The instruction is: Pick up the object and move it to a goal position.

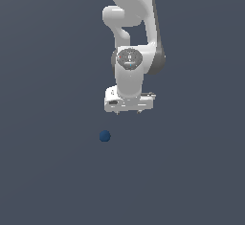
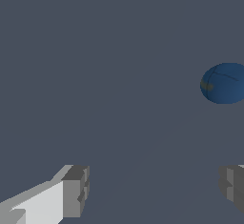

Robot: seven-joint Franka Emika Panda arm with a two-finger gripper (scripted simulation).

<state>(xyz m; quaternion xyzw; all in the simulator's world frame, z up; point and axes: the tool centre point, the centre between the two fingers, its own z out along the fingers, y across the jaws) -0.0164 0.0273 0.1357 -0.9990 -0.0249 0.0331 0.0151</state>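
We see only two things on the plain dark grey-blue bench [image 1: 48,171]: the white arm [image 1: 131,23] and the small dark blue ball [image 1: 105,136]. In the exterior view the ball lies at about seven o'clock from the hand [image 1: 128,110], near it but apart, with bare bench between them and nothing standing in the way. The hand hangs pointing down, above the bench. In the wrist view its two grey fingertips [image 2: 75,190] stand wide apart, one at each side of the picture, with nothing held between them, so we read the hand [image 2: 155,187] as spread. The ball [image 2: 224,83] shows there too, cut by the picture's edge, outside the gap between the fingers and touching neither. Faint lines cross its matte surface. The bench is flat, even in colour and unmarked, and it fills both views; we cannot make out any wall or edge.
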